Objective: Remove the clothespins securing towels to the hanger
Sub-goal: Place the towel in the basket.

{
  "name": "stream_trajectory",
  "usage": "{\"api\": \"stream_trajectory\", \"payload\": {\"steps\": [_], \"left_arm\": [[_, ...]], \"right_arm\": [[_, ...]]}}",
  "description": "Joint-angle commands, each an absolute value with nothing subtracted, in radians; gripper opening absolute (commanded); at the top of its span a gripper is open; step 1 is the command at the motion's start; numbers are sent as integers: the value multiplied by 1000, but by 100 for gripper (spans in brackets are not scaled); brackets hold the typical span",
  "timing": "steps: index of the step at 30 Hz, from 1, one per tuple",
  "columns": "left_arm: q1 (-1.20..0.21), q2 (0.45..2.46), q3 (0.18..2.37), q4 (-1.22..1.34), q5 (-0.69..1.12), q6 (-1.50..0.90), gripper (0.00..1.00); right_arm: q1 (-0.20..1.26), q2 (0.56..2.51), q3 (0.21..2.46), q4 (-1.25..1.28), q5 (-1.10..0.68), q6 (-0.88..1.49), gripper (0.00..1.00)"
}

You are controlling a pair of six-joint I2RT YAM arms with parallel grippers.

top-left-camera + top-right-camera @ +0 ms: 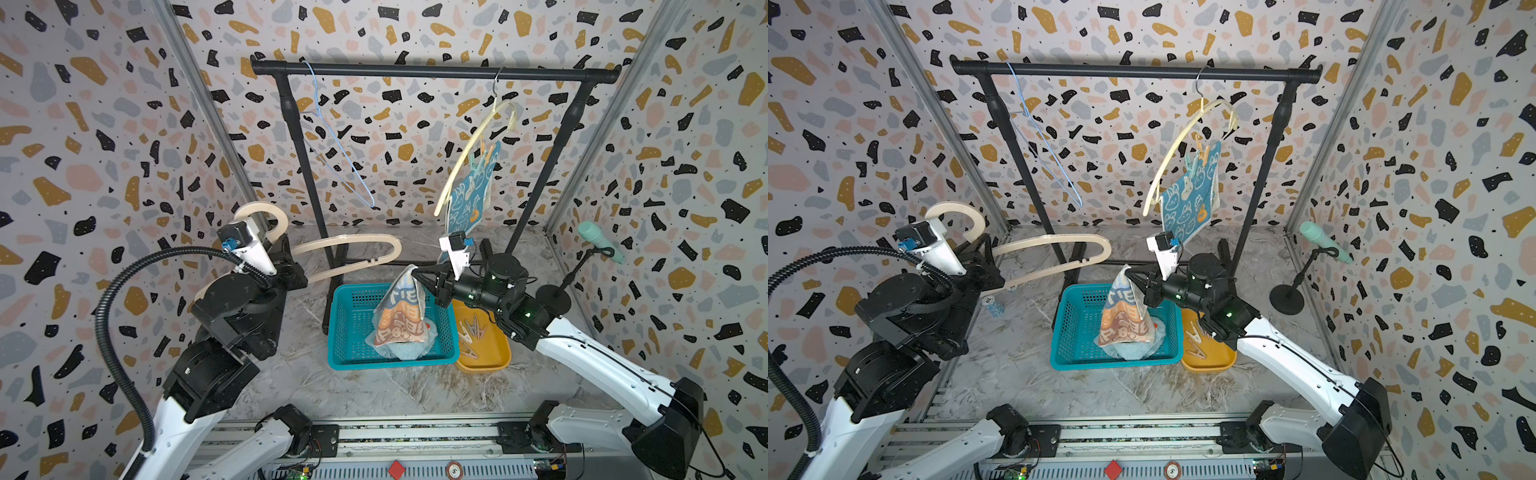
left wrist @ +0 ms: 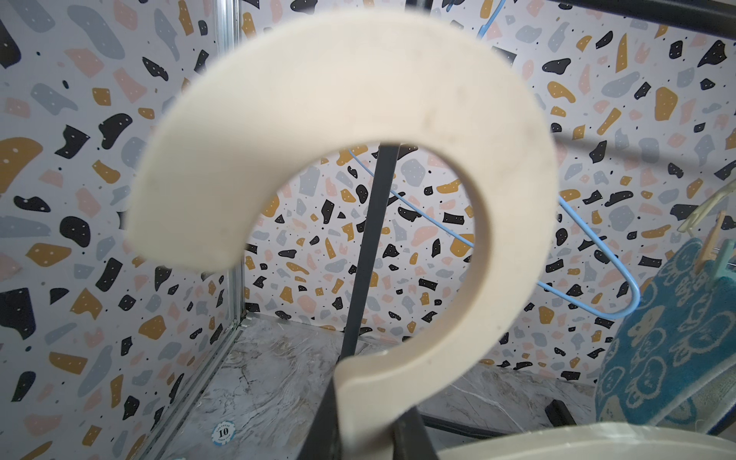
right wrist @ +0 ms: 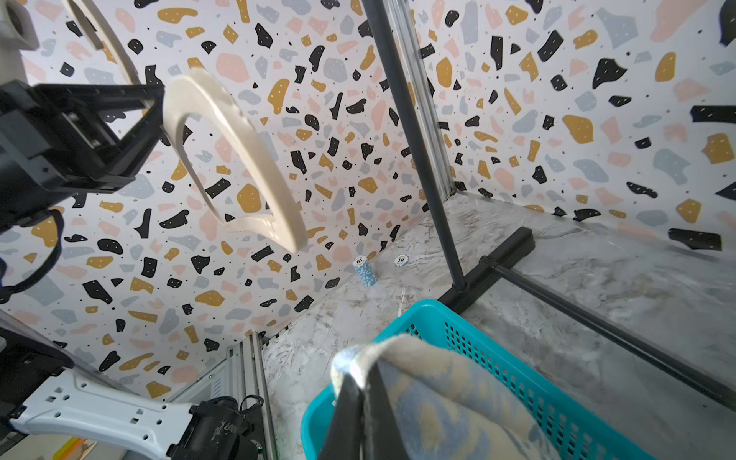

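Observation:
My left gripper [image 1: 291, 254] [image 2: 368, 430] is shut on the neck of a thick cream hanger [image 1: 353, 241] [image 2: 358, 79], held bare above the floor at the left. Over the teal basket [image 1: 345, 328] my right gripper [image 1: 415, 272] [image 3: 360, 398] is shut on a corner of the striped towel [image 1: 401, 316] [image 3: 438, 398], which drapes onto a pale blue towel [image 1: 405, 351]. On the rack a second cream hanger [image 1: 1171, 162] carries the rabbit towel [image 1: 1187, 199], pinned by a peach clothespin [image 1: 1202, 149] and a mint one [image 1: 1191, 162]. Loose clothespins [image 1: 469, 332] lie in a yellow tray [image 1: 494, 357].
A black rack [image 1: 432, 71] spans the back, with an empty blue wire hanger [image 1: 332, 141] on its left end. A mint microphone on a stand [image 1: 598, 241] is at the right wall. Poker chips [image 1: 994, 307] sit on the floor at the left.

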State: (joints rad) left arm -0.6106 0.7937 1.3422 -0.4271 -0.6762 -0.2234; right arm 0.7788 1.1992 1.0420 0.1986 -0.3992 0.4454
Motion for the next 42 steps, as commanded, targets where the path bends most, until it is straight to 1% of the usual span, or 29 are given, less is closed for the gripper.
{"api": "stream_trajectory", "payload": {"steps": [1,9,15,22,42], "left_arm": [[-604,785,1360,-393,-691,-212,0],[-604,784,1359,-392,-689,-214,0],[-605,785,1352,-390,-686,-215,0],[-604,784,1345,-391,-686,-213,0],[-604,775,1332,-391,-694,-205,0]], "right_arm": [[804,1206,1029,277,-392,470,0],[864,1290,979,296,-348,478,0],[912,1383,983,304,-334,477,0],[936,1486,975,349,-326,500,0],[1045,1782,1140,293,-298,451,0]]}}
